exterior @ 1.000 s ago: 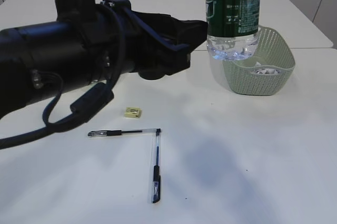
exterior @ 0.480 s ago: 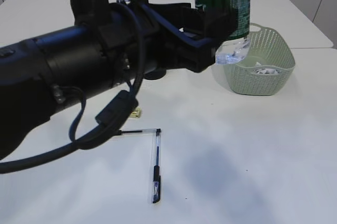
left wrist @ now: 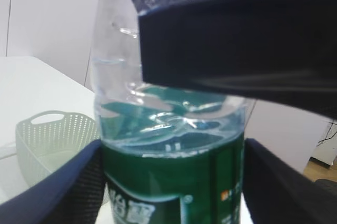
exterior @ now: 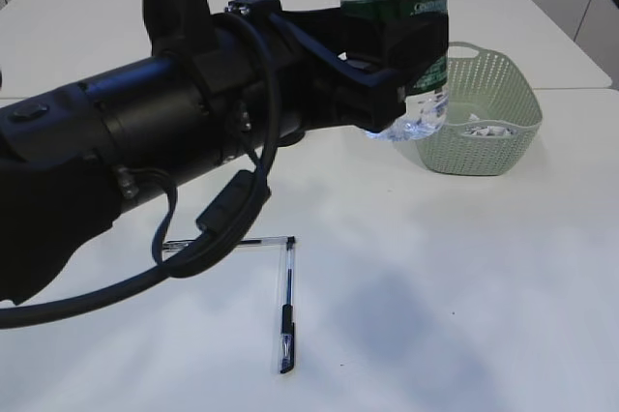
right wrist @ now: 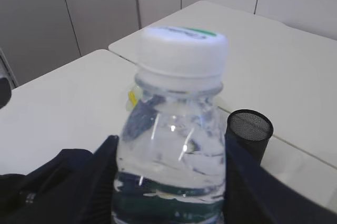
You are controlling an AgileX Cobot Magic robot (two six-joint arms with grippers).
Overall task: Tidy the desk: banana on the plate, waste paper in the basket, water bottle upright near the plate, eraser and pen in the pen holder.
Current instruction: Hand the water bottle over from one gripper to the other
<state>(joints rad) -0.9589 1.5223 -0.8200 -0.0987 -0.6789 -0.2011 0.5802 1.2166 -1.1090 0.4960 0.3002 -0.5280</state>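
Bottle (exterior: 398,35) hangs upright off the table beside the basket (exterior: 484,112), right gripper (right wrist: 168,182) clamped round it. Left wrist view: left gripper (left wrist: 171,182) brackets its label, contact uncertain. Right wrist view: cap up, pen holder (right wrist: 249,129) just behind.

The basket (exterior: 484,127) is serving as the landmark, sitting on the surface (exterior: 464,296) toward the back right. Waste paper (exterior: 481,128) is lying inside the basket. Just left of the basket, the water bottle (exterior: 401,54) is hanging upright above the surface, its base level with the basket's rim. The left tool (exterior: 411,64) is flanking the bottle from the left of the basket, one finger on each side. Well in front and to the left of the basket, two pens (exterior: 286,310) are lying on the surface, ends meeting in a corner. The pen holder (right wrist: 249,129) is standing beyond the bottle.
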